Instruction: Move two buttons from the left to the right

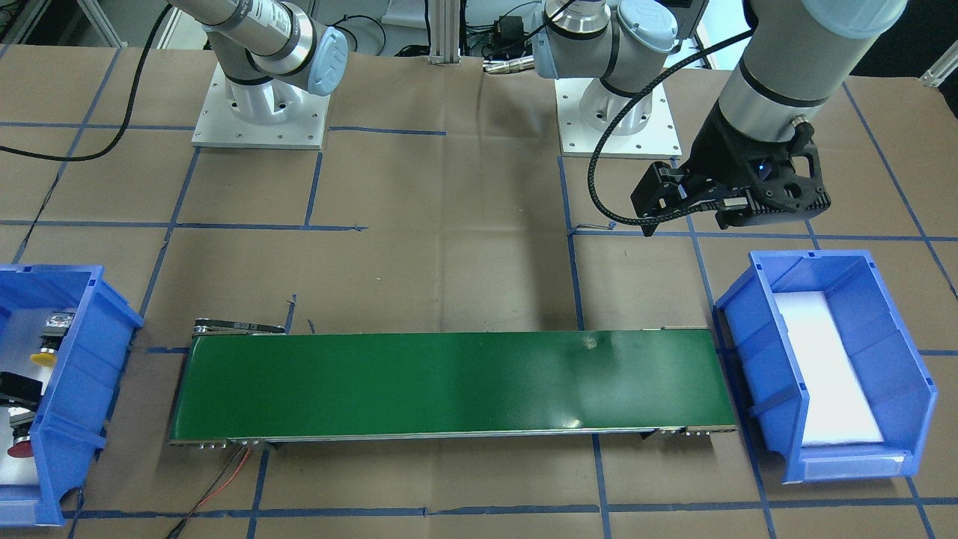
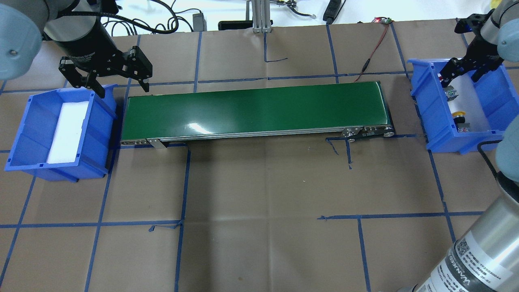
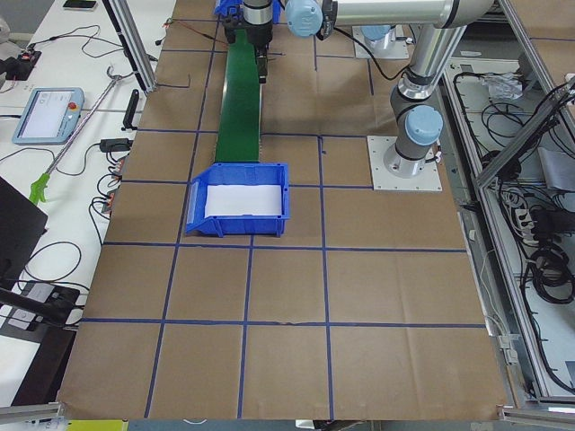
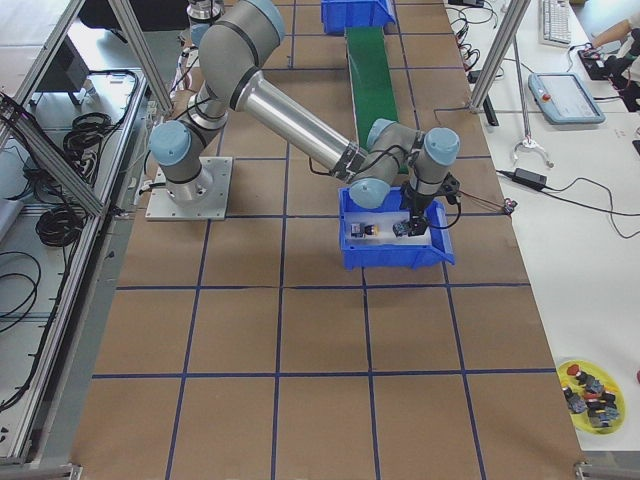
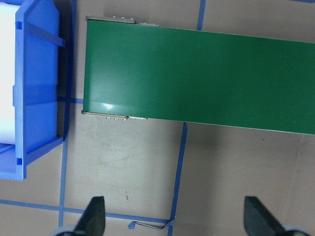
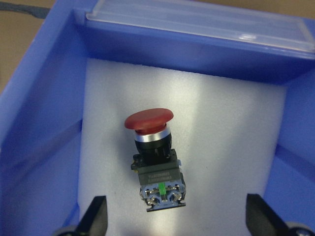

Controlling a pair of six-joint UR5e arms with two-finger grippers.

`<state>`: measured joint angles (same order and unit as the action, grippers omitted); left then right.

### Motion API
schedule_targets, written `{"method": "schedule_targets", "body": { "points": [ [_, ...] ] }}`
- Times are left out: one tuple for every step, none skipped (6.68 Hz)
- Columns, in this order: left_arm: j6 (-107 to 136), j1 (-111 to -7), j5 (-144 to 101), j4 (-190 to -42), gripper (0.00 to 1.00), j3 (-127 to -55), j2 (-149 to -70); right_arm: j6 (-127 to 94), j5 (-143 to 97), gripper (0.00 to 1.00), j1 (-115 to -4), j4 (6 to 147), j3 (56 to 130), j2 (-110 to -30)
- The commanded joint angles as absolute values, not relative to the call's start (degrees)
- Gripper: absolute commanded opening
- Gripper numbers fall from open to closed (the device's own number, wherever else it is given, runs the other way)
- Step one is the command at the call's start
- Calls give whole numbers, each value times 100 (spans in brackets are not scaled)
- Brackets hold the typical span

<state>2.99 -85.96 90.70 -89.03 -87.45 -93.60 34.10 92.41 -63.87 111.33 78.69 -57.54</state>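
Over the blue bin (image 2: 446,144) on my robot's right side, the right gripper (image 2: 460,79) hovers with its jaws spread wide and nothing between them. Through its wrist camera I see the red button (image 6: 152,157) lying on white foam (image 6: 221,147) below it, cap toward 12 o'clock, body toward 6. The yellow button (image 1: 43,358) lies in the same bin, at 12 o'clock from the red one in the front-facing view. The left gripper (image 2: 121,87) hangs wide open and empty above the table, at 11 o'clock from the other blue bin (image 2: 24,134), near the end of the green belt (image 2: 255,107).
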Motion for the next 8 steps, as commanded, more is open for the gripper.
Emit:
{"method": "schedule_targets", "body": {
  "points": [
    [299,-8596,9070,-8903,100,-8745,-9360,3384,9229,100,-6390,11109,7849,-6360],
    [299,-8596,9070,-8903,100,-8745,-9360,3392,9185,100,-6416,11075,7866,-6816],
    [299,-8596,9070,-8903,100,-8745,-9360,3366,9254,100,-6651,10900,7962,-7273],
    [299,-8596,9070,-8903,100,-8745,-9360,3001,9255,100,-6993,10707,7954,-7617],
    [299,-8596,9070,-8903,100,-8745,-9360,1944,9133,100,-7274,10627,7989,-7777],
    [299,-8596,9070,-8903,100,-8745,-9360,1220,9027,100,-7791,10226,7954,-7918],
    [299,-8596,9070,-8903,100,-8745,-9360,91,9035,100,-8422,9839,7998,-8102],
    [299,-8596,9070,-8903,100,-8745,-9360,-547,9018,100,-9038,9609,7998,-8156]
  ]
}}
